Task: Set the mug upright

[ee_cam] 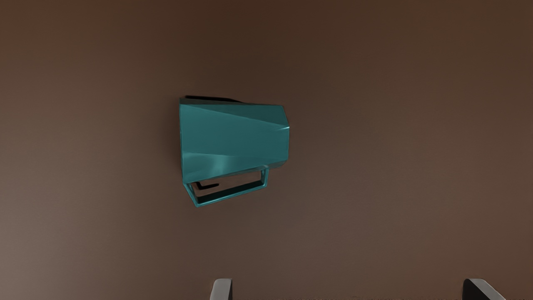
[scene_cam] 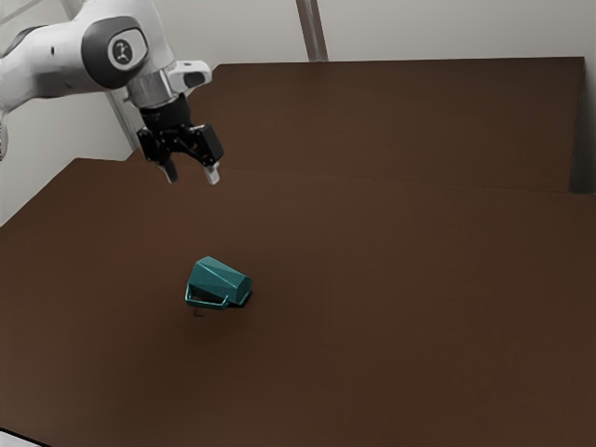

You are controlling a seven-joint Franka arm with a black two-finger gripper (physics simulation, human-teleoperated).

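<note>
My gripper hangs high above the brown table at the exterior view's upper left, open, with nothing between its fingers. Below it and apart from it, a teal faceted mug lies on its side on the tabletop. From the wrist view, the same mug shows its side wall, and its angular handle sticks out on the side nearer my gripper. The fingers stand wide apart there. The inside of the mug is hidden.
The brown table extends around the mug on all sides. Pale walls rise behind its far edge, with a grey vertical strip on them. A white corner of something shows at the exterior view's bottom left.
</note>
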